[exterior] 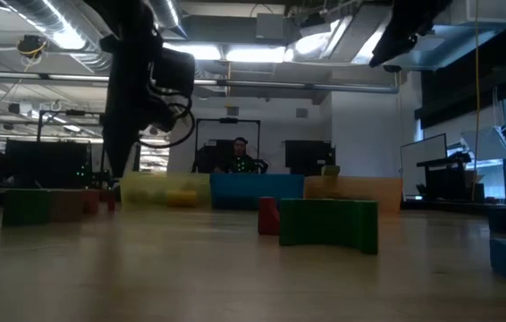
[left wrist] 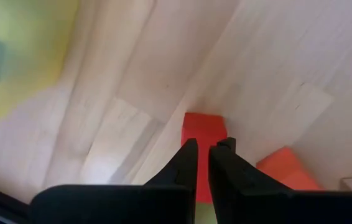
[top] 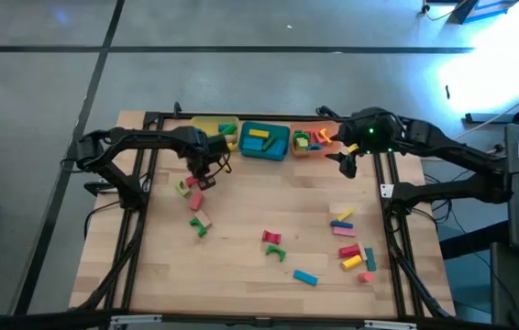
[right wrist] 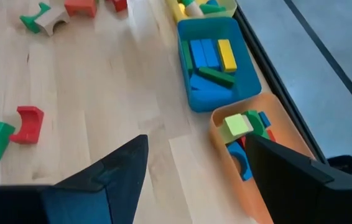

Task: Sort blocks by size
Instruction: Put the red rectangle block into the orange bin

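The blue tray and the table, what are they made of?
The blue tray looks like smooth moulded plastic: even colour, thin walls, rounded corners. The table looks like pale wood with a matte finish: you can see grain lines and joined planks. Both are guesses from looks alone.

Table (top: 241,266): pale wood planks, smooth, satin sheen. Blocks (top: 271,238): painted, matt. Teal tray (right wrist: 250,93) and orange tray (right wrist: 219,149), right of frame: smooth plastic look. Fingers (left wrist: 185,168): matt black.

Overhead looks down at a slant, low camera skims the table (top: 241,238), wrist cameras hover close; all share it.
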### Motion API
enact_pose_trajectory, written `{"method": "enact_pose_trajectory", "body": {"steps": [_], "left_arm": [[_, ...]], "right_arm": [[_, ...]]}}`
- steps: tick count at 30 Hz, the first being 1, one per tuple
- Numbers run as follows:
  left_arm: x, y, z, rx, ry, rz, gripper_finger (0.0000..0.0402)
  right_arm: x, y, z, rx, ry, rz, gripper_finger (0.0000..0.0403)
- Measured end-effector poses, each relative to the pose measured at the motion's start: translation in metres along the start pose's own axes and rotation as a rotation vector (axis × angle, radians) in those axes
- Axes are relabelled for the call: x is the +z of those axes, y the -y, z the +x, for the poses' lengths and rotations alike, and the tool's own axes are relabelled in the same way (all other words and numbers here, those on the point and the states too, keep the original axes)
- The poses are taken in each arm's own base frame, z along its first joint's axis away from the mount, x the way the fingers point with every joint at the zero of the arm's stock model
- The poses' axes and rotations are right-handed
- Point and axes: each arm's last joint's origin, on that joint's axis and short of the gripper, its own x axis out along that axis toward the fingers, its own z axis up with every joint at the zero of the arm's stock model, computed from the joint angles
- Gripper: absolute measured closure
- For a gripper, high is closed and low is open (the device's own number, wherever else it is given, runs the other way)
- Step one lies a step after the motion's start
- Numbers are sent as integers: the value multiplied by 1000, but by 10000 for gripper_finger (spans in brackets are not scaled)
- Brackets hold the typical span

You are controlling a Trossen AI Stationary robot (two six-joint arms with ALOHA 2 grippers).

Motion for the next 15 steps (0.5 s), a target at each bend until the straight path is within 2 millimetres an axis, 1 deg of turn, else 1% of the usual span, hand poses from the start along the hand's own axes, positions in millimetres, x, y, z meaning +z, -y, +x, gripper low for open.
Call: {"method": "enact_pose_trajectory", "body": {"steps": [2, 5, 7, 9, 15], "left_arm": [[2, 0, -3, -4, 13, 0, 384], [2, 2, -4, -26, 11, 3, 383], [1, 3, -4, -28, 5, 8, 374], [0, 3, -4, -26, -10, 12, 356], [-5, 3, -4, -18, -59, -27, 277]], "right_arm": [[0, 0, 4, 7, 20, 17, 134], [-6, -1, 13, 28, 8, 47, 134], [-9, -2, 19, 47, 10, 48, 134], [-14, -3, 25, 63, -3, 49, 134], [-26, -4, 40, 68, -34, 50, 134]]}}
